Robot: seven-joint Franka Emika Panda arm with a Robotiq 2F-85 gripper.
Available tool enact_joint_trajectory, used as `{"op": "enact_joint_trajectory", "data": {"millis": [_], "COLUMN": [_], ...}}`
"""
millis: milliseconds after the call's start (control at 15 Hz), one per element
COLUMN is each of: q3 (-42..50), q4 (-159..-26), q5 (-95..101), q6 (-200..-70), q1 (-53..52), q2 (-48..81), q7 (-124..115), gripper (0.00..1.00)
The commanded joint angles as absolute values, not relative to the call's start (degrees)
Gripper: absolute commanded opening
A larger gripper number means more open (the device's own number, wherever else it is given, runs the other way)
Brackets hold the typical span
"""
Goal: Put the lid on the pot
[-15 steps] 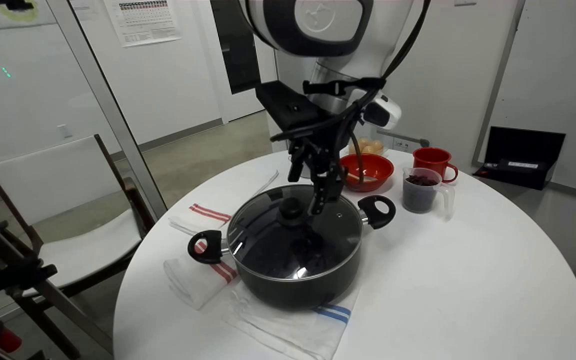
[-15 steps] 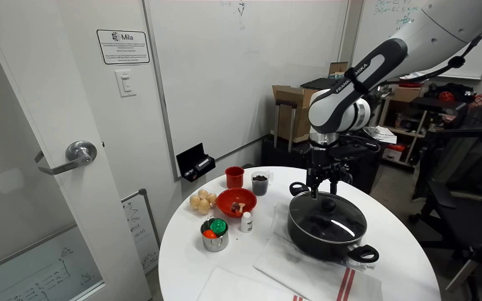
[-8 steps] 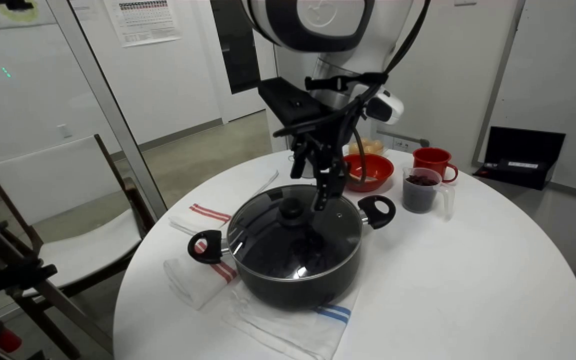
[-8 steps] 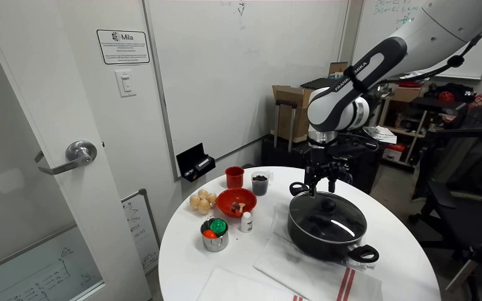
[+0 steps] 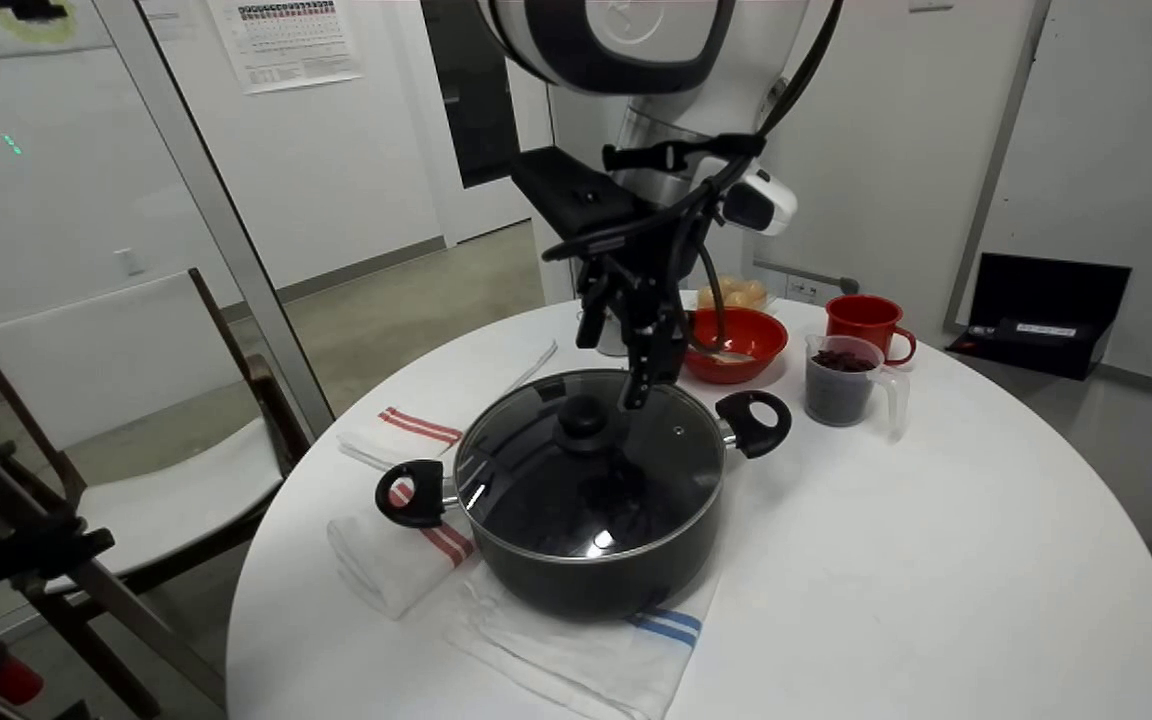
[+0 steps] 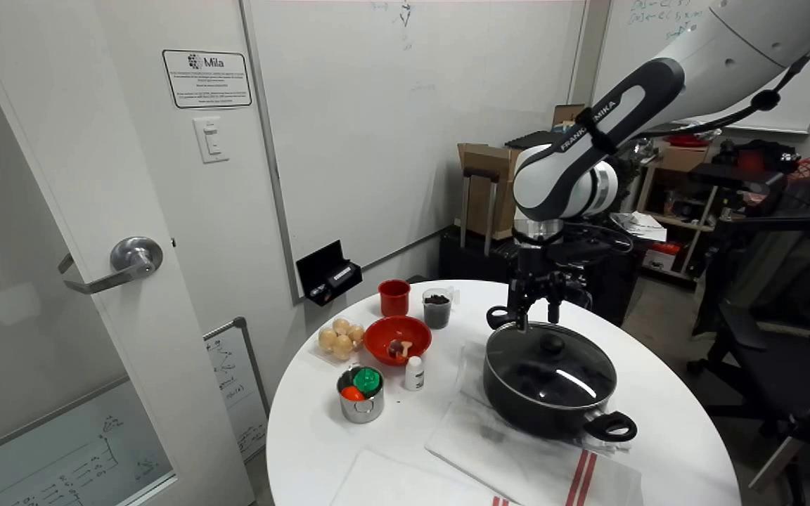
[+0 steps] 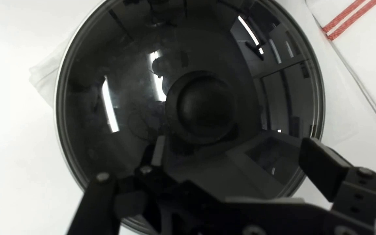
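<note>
Can see the lid on the pot, looking centred and level; would call the placing done. Have the gripper empty, with fingers spread wide. Watch the knob: at 11 o'clock from the finger gap in the wrist view, not inside it. In an exterior view, find the same knob at 7 o'clock, below the fingers. Can't judge finger-to-lid clearance. Needs no axis match on the lid (round, unlike the pot with handles along 9–3 o'clock). Probably calls for backing straight off toward 12 o'clock in both exterior views, before any sideways swing, to avoid clipping the knob.
</note>
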State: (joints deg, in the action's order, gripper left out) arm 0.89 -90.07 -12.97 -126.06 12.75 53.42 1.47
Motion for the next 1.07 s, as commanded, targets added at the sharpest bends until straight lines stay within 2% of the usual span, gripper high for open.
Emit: {"op": "enact_joint_trajectory", "data": {"millis": [0, 1000], "q3": [1.18, 0.5], "q4": [-93.2, -104.13], "q5": [-12.4, -12.47], "q6": [-126.91, -125.71], "q1": [11.34, 8.89], "q2": [50.45, 40.83], "q7": [1.13, 2.12], "gripper": [1.0, 1.0]}}
